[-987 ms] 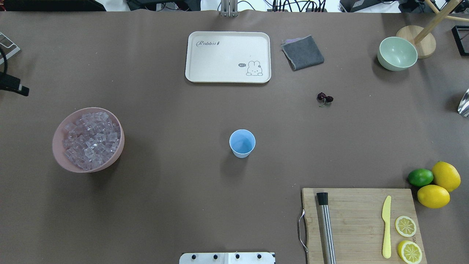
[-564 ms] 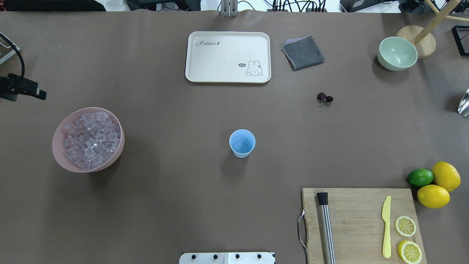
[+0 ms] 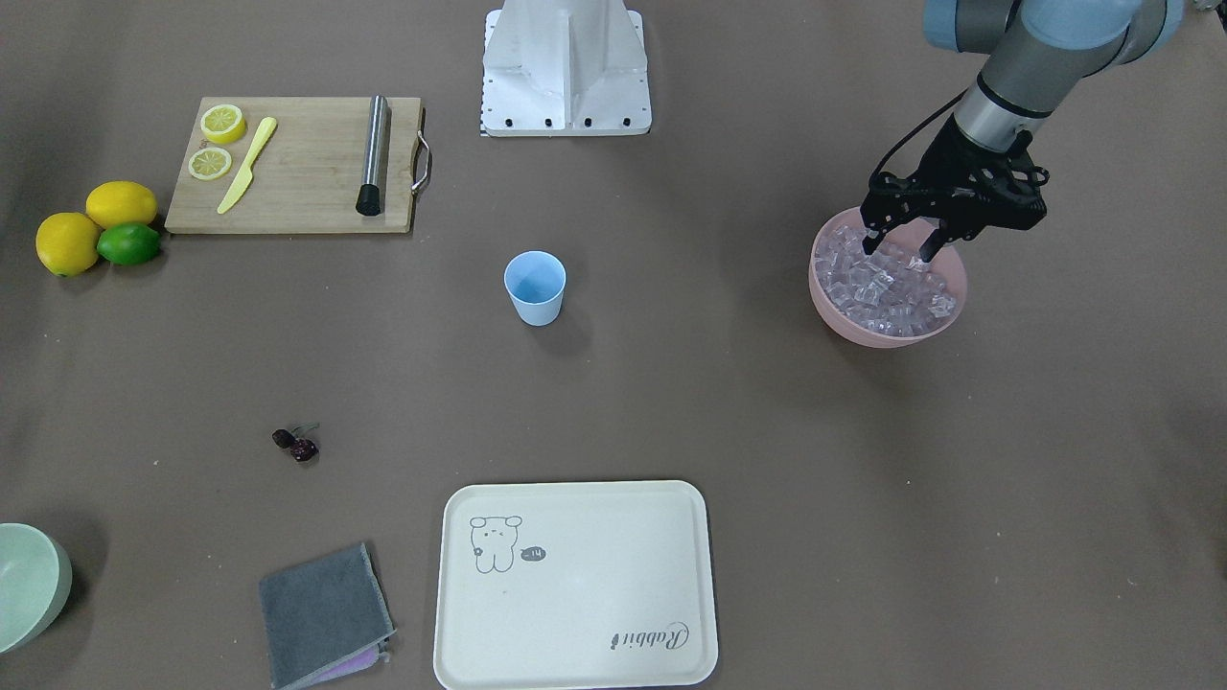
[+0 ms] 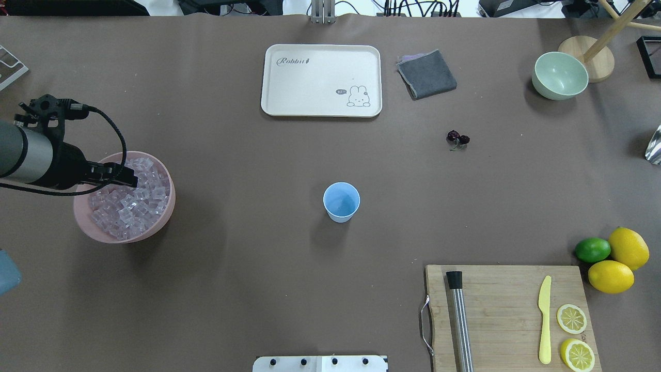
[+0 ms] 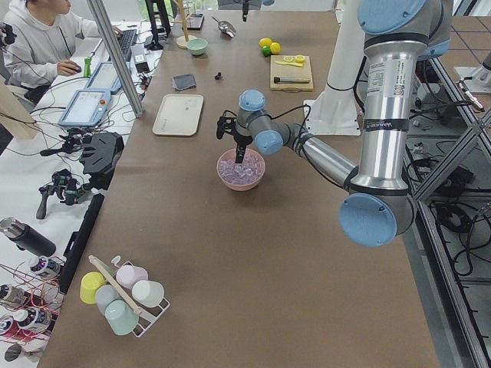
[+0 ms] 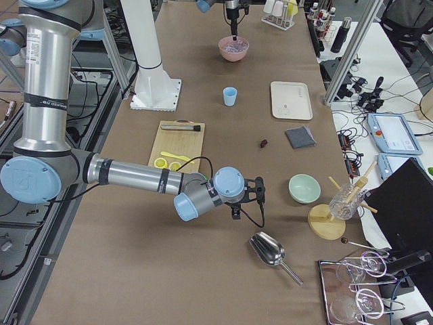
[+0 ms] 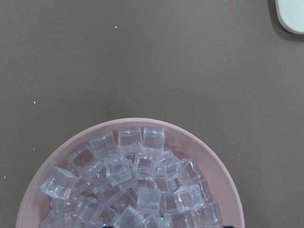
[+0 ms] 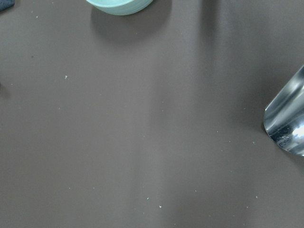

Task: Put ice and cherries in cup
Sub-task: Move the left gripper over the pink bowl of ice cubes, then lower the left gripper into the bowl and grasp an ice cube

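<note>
Hovering over the pink bowl [image 4: 155, 227] at the table's left end, the left gripper [image 3: 899, 247] has its two fingers spread apart with nothing between them. Whether the tips touch the ice [image 4: 129, 204] cannot be told. All the ice is heaped in that bowl.

Judged step: taking a first cube. The fingers should straddle one cube that sits proud of the heap, with its flat faces to the pads. The cubes look slick and loosely stacked, so a gentle closure is advised, then a straight lift before any sideways travel.

At centre, the cup [image 4: 341, 202] stands upright and looks empty, well apart from the bowl. It appears light, so the cube should be let go low over the mouth without striking the rim.

Further right, the cherries [image 4: 458, 138] lie on the bare table, between the cup and the pale green bowl [image 4: 560, 75].

At far right, the right gripper [image 6: 260, 192] hangs near a metal scoop [image 6: 269, 252]. Its fingers are spread.
</note>
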You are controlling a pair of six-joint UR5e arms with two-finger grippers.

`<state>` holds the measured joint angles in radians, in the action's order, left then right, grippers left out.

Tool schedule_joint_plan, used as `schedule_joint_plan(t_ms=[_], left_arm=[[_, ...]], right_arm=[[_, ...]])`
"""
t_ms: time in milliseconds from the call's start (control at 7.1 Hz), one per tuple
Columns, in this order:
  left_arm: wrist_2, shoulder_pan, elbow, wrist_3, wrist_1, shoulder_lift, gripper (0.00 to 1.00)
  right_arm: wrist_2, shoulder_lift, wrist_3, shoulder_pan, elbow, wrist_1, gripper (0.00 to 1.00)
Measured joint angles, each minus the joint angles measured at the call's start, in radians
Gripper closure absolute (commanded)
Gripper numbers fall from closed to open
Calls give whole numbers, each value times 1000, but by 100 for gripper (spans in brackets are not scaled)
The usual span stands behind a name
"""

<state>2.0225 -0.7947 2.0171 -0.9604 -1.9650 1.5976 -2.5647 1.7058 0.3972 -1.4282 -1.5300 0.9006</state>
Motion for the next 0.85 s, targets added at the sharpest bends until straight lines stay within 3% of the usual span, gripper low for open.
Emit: schedule_joint_plan(t_ms=[846], left_arm=[[-46, 73, -27, 259, -1, -40, 30]], right_arm=[[-4, 3, 3, 0, 4, -1, 0]])
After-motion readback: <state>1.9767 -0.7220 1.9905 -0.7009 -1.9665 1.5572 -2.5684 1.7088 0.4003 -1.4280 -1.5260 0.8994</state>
